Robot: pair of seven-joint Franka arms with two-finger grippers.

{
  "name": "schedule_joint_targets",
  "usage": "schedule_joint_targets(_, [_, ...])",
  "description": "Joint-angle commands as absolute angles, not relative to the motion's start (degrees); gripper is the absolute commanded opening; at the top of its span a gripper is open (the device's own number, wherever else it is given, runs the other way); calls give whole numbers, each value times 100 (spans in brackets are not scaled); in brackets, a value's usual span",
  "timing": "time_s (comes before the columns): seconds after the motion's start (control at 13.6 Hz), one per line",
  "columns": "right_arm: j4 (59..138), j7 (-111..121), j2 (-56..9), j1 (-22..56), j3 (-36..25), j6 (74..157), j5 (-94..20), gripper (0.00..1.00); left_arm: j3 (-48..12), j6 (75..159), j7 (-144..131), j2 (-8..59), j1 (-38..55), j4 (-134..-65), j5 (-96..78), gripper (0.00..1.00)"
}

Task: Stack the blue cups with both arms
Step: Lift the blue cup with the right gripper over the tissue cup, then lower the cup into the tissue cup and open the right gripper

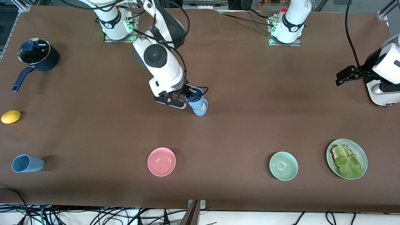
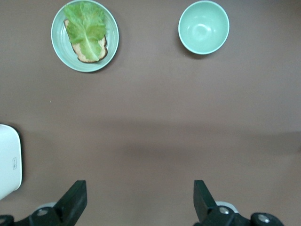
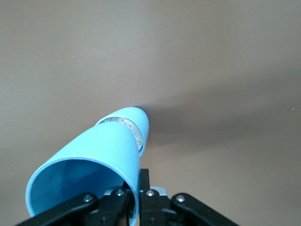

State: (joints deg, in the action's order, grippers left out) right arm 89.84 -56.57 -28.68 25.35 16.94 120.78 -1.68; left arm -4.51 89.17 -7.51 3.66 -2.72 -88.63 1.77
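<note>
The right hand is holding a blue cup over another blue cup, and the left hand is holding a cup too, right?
Not quite. The right hand does hold a blue cup over another blue cup, but the left hand is open and holds nothing, as the left wrist view shows.

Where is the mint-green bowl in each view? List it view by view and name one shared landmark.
Front view: mint-green bowl near the camera edge, between the pink bowl and the lettuce plate.
Left wrist view: mint-green bowl beside the lettuce plate.
Right wrist view: not in it.
Shared landmark: the lettuce plate.
</note>
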Motion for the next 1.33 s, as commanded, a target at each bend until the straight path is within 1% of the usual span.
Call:
schedule_joint_targets(0.0, [8771, -5757, -3014, 2628, 1661, 12120, -35, 0, -431, 9140, -633, 474, -264, -8842, 44, 100])
schedule_joint_targets(0.44, [8771, -5748, -3181, 2751, 1661, 12129, 149, 0, -439, 9176, -633, 650, -325, -8754, 26, 100])
schedule_joint_targets(0.81, [8771, -5766, -3348, 2812, 1661, 12208, 281, 0, -439, 9184, -633, 650, -343, -8754, -9, 100])
schedule_joint_targets(0.88, [8771, -5766, -3349, 2804, 1661, 12208, 273, 13, -448, 9185, -624, 659, -343, -8754, -17, 100])
schedule_joint_targets(0.96, [8771, -5766, -3349, 2812, 1661, 12208, 281, 88, -448, 9185, -624, 677, -334, -8745, -18, 100])
schedule_joint_targets(1.03, [8771, -5757, -3331, 2821, 1652, 12208, 351, 100, -448, 9185, -624, 685, -334, -8745, -18, 100])
schedule_joint_targets(1.25, [8745, -5687, -3261, 2795, 1652, 12182, 422, 100, -448, 9193, -624, 686, -334, -8745, -18, 100])
